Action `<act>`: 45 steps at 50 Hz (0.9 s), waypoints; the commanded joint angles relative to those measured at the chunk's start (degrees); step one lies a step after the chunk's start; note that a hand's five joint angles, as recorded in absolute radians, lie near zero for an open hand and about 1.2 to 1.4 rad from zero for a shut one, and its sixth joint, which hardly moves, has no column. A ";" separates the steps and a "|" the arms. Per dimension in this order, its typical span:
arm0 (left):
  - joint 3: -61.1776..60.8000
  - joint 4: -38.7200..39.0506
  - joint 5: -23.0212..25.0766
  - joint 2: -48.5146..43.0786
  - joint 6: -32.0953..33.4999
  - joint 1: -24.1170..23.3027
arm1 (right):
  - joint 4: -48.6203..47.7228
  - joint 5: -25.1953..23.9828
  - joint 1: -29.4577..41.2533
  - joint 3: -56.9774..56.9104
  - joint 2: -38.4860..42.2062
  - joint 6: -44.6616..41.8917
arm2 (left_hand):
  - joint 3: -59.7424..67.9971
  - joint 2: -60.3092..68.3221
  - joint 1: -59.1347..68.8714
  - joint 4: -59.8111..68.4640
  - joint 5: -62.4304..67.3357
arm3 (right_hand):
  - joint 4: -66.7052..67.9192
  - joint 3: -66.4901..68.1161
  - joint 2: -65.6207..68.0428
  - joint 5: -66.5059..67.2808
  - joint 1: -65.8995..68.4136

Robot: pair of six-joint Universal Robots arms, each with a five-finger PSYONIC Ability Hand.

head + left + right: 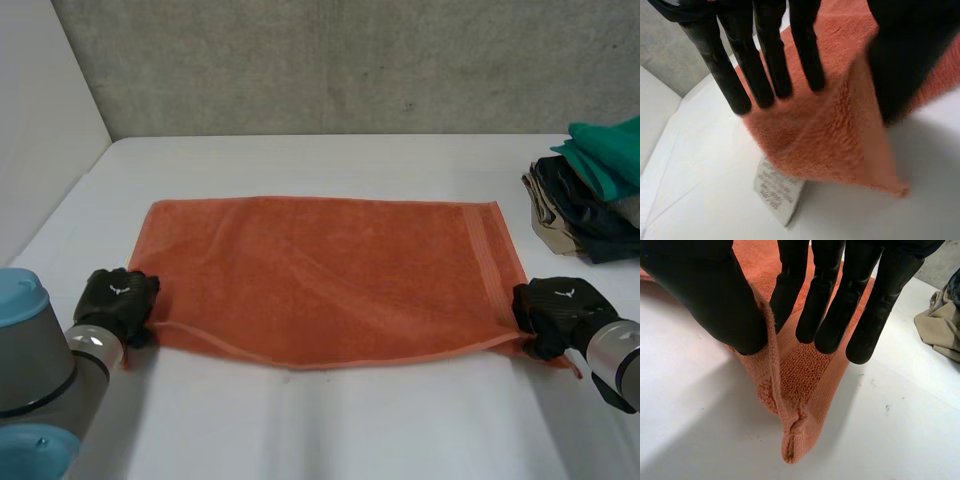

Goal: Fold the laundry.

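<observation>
Grey wall (pixel 350 70) stands behind the white counter (pixel 330 420). One orange towel (pixel 320 275) lies spread out in the middle of the counter, with its long sides going from left to right. The left hand (pixel 118 300) is at the towel's near left corner. In its wrist view the corner is lifted and pinched between the straight fingers (pixel 767 60) and the thumb (pixel 910 60). The right hand (pixel 555 312) is at the near right corner. It pinches a fold of towel between its thumb (pixel 715 295) and its fingers (pixel 830 290), and the tip of the corner hangs down to the counter. One small white label (pixel 777 192) sticks out from under the left corner. It has writing on it, but the words are too blurry to read. One pile of clothes (pixel 595 195) sits at the right edge of the counter, and part of it is cut off. I can see a green piece, a dark piece and a beige piece in it, but I cannot tell what clothes they are.
</observation>
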 commanded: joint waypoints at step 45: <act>25.27 -7.88 2.32 -9.48 14.45 -2.41 | 2.98 15.60 9.60 -30.86 15.60 -29.28 | 30.26 30.22 28.17 31.14 31.61 | 11.90 12.19 12.24 14.02 19.12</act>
